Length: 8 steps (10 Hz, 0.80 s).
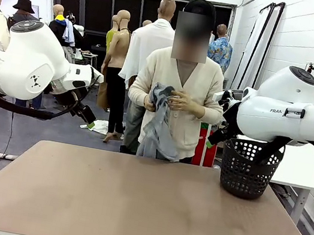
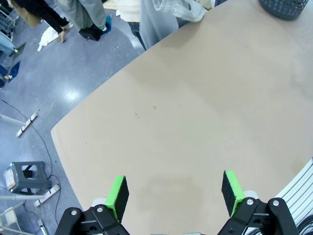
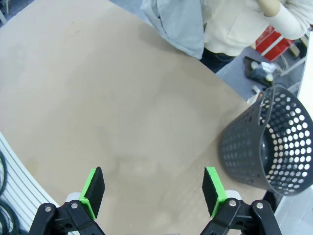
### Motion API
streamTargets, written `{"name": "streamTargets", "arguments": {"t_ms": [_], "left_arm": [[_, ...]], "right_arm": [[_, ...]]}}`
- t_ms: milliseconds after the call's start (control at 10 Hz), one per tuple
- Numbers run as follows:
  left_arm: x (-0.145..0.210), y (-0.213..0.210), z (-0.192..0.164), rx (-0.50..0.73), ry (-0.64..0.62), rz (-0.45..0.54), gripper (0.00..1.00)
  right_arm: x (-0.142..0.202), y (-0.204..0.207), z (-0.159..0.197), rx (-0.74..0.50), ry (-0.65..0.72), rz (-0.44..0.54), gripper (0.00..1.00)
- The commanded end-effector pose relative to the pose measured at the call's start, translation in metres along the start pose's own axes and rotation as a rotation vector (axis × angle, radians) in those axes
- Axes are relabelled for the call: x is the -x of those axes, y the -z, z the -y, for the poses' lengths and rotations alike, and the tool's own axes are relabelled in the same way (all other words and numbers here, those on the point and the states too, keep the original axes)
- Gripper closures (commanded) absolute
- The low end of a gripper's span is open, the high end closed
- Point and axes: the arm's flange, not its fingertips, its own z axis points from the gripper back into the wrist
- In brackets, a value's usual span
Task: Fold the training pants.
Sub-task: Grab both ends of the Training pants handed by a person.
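Observation:
A person in a cream cardigan stands at the far side of the table and holds the light grey training pants (image 1: 157, 123) bunched in both hands at chest height, the legs hanging down to the table edge. The pants also hang at the top of the left wrist view (image 2: 168, 12) and of the right wrist view (image 3: 178, 22). My left gripper (image 2: 175, 192) is open, high above the bare tabletop. My right gripper (image 3: 154, 191) is open too, above the table near the basket. Both arms are raised at the sides, left gripper (image 1: 87, 118) and right gripper (image 1: 213, 136) well off the pants.
A dark perforated plastic basket (image 1: 250, 167) stands on the table's far right corner, also in the right wrist view (image 3: 274, 142). The tan tabletop (image 1: 141, 206) lies bare in front. A stool (image 2: 22, 177) stands on the floor to the table's left.

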Motion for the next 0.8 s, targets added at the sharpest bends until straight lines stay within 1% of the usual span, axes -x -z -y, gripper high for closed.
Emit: {"name": "streamTargets", "arguments": {"t_ms": [0, 700], "left_arm": [[0.0009, 0.0003, -0.0009, 0.007, 0.004, -0.003, 0.0], [0.0009, 0.0003, -0.0009, 0.007, 0.004, -0.003, 0.0]], "right_arm": [[0.0002, 0.0002, 0.0001, 0.0, 0.001, 0.0, 0.0], [0.0002, 0.0002, 0.0001, 0.0, 0.001, 0.0, 0.0]]}}
